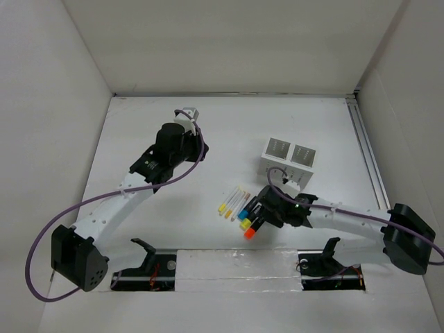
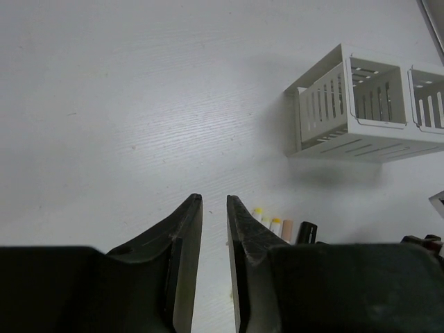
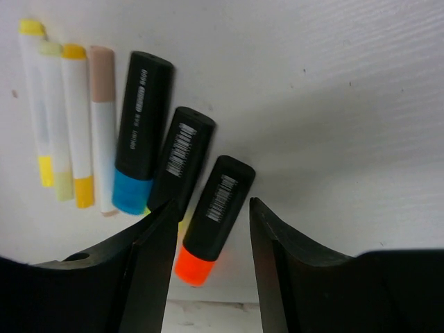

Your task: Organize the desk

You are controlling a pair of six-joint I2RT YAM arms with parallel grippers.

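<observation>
The white desk (image 1: pixel 229 132) carries a row of pens near the front middle. Several thin white markers (image 1: pixel 232 201) lie left of three black highlighters, capped blue (image 3: pixel 142 125), yellow (image 3: pixel 184 152) and orange (image 3: pixel 223 186). My right gripper (image 3: pixel 211 202) is open, low over the desk, with its fingers on either side of the orange highlighter (image 1: pixel 248 232) and not closed on it. My left gripper (image 2: pixel 214 201) is at the back left (image 1: pixel 187 113), its jaws nearly together with nothing between them. The marker tips (image 2: pixel 276 223) show just right of it.
A small white slotted two-compartment holder box (image 1: pixel 290 158) stands behind the pens; it also shows in the left wrist view (image 2: pixel 347 104). A thin metal rail (image 1: pixel 368 152) runs along the desk's right edge. White wall panels stand on three sides.
</observation>
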